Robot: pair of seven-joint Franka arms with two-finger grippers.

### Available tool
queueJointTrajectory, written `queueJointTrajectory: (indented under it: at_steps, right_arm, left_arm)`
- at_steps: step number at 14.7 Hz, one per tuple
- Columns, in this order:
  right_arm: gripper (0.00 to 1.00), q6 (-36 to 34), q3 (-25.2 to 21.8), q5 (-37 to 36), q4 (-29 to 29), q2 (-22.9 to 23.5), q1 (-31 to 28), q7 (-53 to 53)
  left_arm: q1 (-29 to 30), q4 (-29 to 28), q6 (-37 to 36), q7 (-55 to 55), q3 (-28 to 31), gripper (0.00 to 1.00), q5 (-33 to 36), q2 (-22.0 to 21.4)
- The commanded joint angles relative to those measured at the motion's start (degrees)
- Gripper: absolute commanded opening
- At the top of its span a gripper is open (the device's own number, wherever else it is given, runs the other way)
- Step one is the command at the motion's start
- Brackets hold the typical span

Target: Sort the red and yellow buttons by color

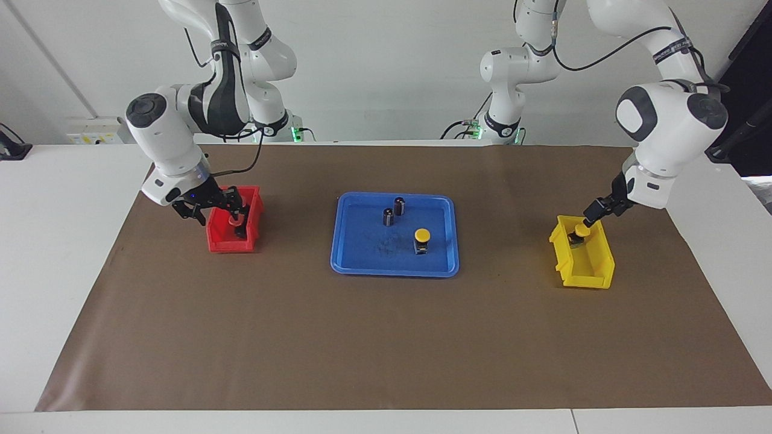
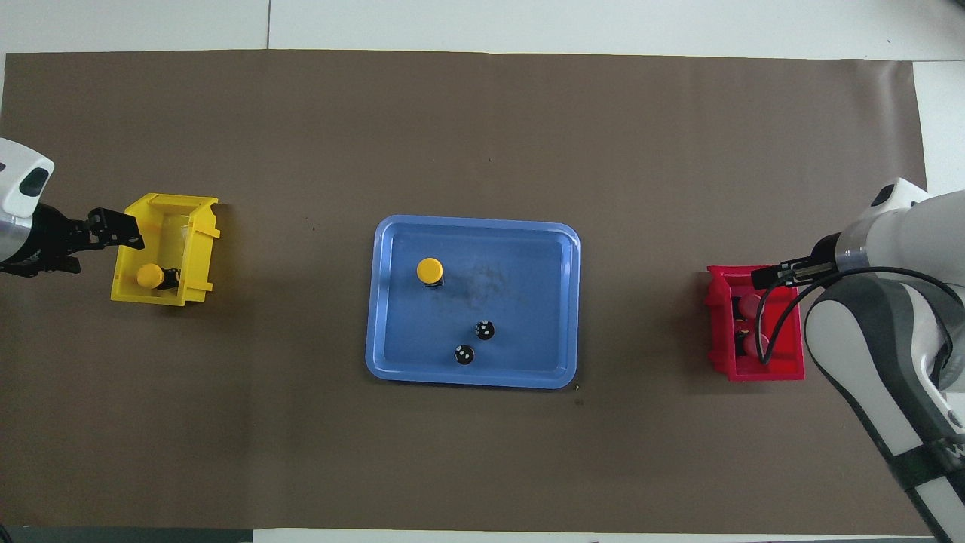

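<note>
Both pincers hang released – left gripper over the yellow plastic bin, right gripper over the red plastic bin – while the last yellow mushroom-cap button stands in the blue plastic tray, light, rigid, top-heavy, best pinched across its blocky black base.

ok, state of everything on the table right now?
Yellow button in tray: upright on the blue tray, unsorted.
Yellow button in bin: on its side in the yellow bin.
Red buttons: two, in the red bin.
Dark cylinders: two, upright in the tray.
Left gripper: over the yellow bin, holding nothing.
Right gripper: over the red bin, holding nothing.
</note>
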Motion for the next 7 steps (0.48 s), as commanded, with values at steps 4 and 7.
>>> queueJointTrajectory:
  at_steps: [4,7]
  right_arm:
    - [1.0,-22.34,0.48,0.01,22.0,1.25,-0.91,2.5]
    - [1.0,-29.48,0.39,-0.25,27.74,1.77,-0.91,5.65]
  left_arm:
    - [-12.9,-0.14,3.3,-17.99,-0.54,1.0,0.26,-1.01]
    - [-25.2,-0.13,8.3,-31.79,-0.46,1.0,0.26,2.24]
